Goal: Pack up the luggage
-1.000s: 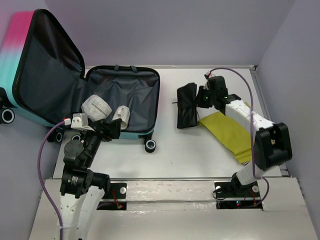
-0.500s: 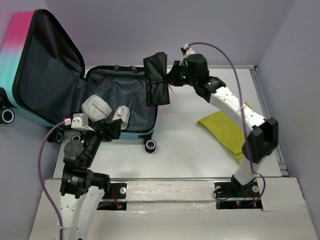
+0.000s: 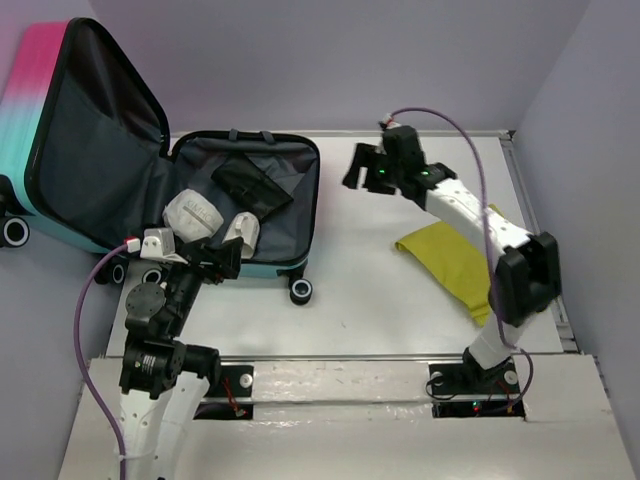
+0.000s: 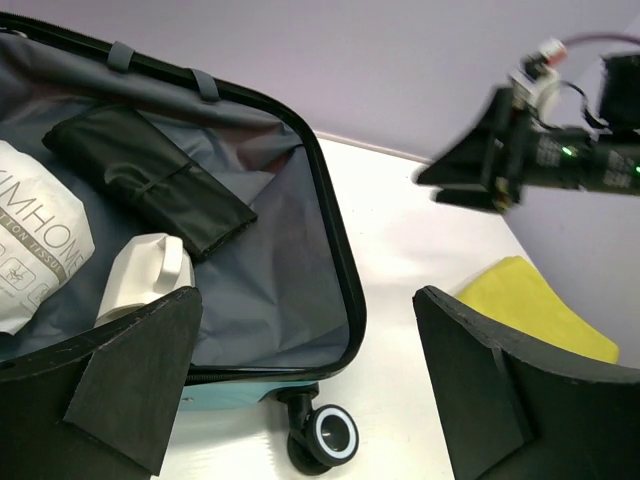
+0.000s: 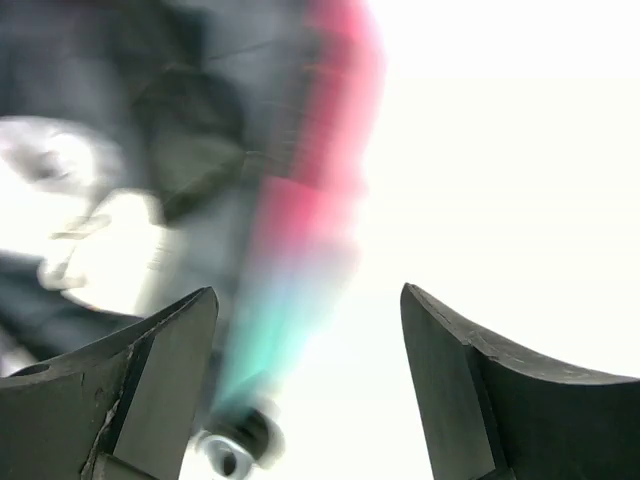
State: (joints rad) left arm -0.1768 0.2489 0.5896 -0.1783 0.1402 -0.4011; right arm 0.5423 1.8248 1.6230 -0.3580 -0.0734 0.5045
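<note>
The luggage [image 3: 60, 110] lies open at the left, its pink-to-teal lid upright and its dark grey lined base [image 3: 290, 215] flat on the table. A black folded cloth [image 3: 250, 183] rests inside the base, also in the left wrist view [image 4: 150, 180], beside a white tissue pack [image 3: 192, 213] and a small white item [image 3: 245, 230]. My right gripper [image 3: 356, 168] hovers open and empty just right of the base's rim. Its own view is blurred, showing the gripper [image 5: 308, 295] over the luggage's coloured shell [image 5: 320, 200]. My left gripper [image 3: 225, 260] stands open and empty at the base's near edge [image 4: 305, 300].
A yellow cloth [image 3: 455, 265] lies flat on the table's right side, under the right arm. A black luggage wheel [image 3: 300, 291] sticks out at the base's near right corner. Purple walls close in the table at the back and right.
The right gripper carried the black cloth from the table over to the luggage and opened. The cloth now lies in the base, and the gripper has pulled back right. The left arm held still.
</note>
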